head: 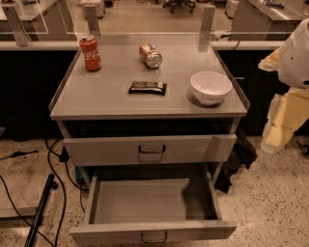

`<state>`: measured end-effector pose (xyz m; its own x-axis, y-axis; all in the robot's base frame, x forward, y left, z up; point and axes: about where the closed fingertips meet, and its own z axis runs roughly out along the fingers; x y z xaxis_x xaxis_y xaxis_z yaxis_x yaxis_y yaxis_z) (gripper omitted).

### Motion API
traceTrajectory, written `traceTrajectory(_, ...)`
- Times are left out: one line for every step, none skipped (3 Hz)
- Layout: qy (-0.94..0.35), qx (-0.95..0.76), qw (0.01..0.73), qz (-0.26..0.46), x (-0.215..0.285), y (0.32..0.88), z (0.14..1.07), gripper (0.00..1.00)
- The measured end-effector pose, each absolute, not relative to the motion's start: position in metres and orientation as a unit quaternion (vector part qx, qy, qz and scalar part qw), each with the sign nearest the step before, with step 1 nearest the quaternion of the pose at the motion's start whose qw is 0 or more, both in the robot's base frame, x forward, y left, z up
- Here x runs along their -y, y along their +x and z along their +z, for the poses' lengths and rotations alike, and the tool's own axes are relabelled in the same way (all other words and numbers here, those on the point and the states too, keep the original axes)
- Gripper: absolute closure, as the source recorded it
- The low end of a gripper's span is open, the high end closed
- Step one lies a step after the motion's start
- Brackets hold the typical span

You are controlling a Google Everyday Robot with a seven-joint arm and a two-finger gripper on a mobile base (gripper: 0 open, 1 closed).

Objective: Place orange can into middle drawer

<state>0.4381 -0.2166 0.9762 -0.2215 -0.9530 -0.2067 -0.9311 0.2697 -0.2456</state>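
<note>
Nothing placed yet: drawer open, can on bench

Orange can point(150, 55) lies on its side at the rear of the bench point(96, 96), ungrasped. Middle drawer point(145, 201) is pulled out. The claw is somewhere on the arm point(285, 116) at the right edge, well apart from the can; can't tell its state. Left to do: grasp, carry, drop in.

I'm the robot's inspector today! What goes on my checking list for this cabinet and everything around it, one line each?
Surface: grey cabinet top, flat, with low raised side edges.
Job's things: orange can lies on its side near the back of the top; middle drawer is pulled open, nothing seen inside.
Clutter: red cola can upright at the back left; dark snack packet in the middle; white bowl at the front right.
Grippers: gripper at the right edge, beside the cabinet, far from the orange can.
Cables: black cables on the floor to the left.
Surroundings: speckled floor; chair base behind.
</note>
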Motion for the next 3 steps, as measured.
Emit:
traceTrajectory(-0.603, -0.781, 0.159, -0.034, 0.217, 0.438, 0.976, 0.00)
traceTrajectory(-0.603, -0.776, 0.181, -0.040, 0.201, 0.469, 0.974, 0.00)
traceTrajectory(-0.591, -0.777, 0.212, -0.046, 0.181, 0.529, 0.967, 0.00)
